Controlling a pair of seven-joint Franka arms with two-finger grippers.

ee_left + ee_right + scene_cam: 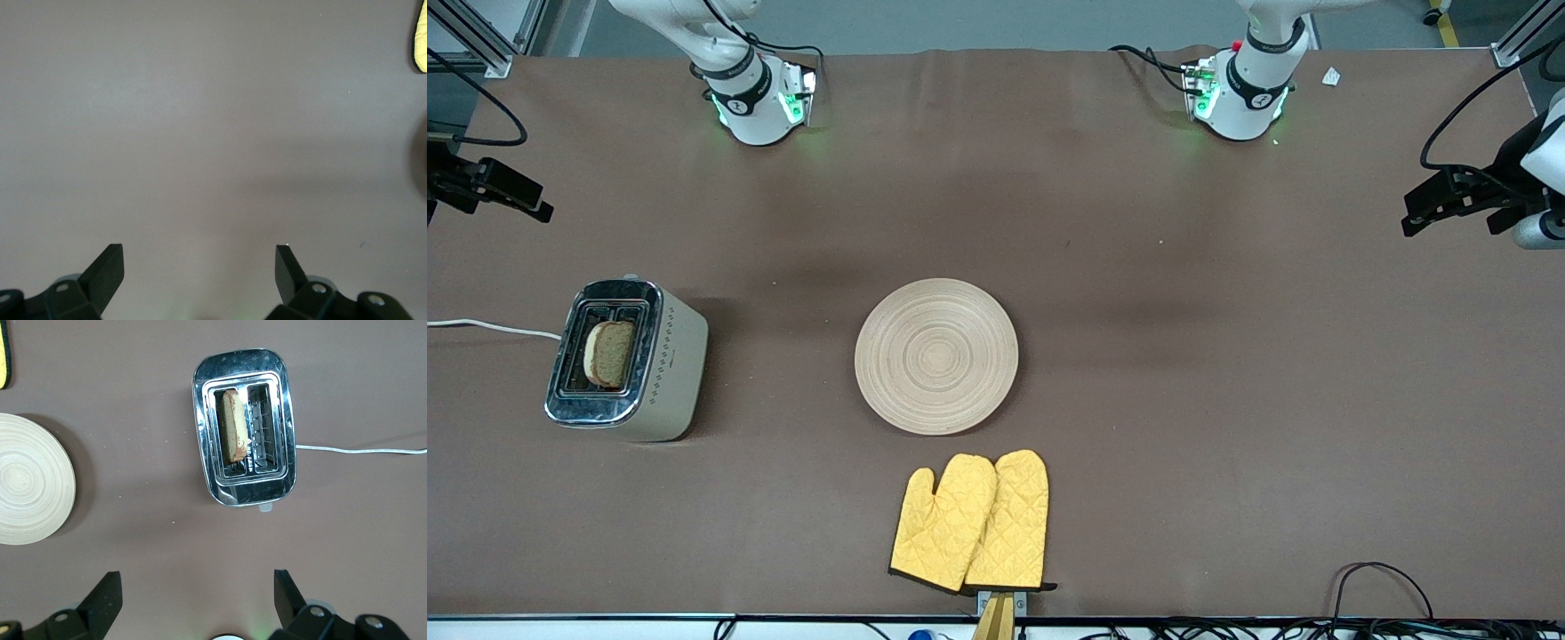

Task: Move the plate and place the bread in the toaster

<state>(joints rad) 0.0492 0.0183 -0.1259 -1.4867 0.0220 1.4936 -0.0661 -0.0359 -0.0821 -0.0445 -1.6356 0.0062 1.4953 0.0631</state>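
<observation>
One slice of bread (610, 353) is seen standing in a slot of the toaster (667, 360) toward the right arm's end of the desk (1227, 400), the plate (936, 356) lies empty mid-desk, and the left gripper (200, 263) and right gripper (198, 583), both spread apart and empty, are held high, suggesting completion.

A robotics lab is indicated: two arm bases (760, 102) are bolted onto a brown-covered tabletop (1183, 356), aluminium framing (480, 40) is seen at its corners, grippers on arms (489, 187) are held at both ends, and loose cables (1378, 587) are trailed along its edge.
</observation>
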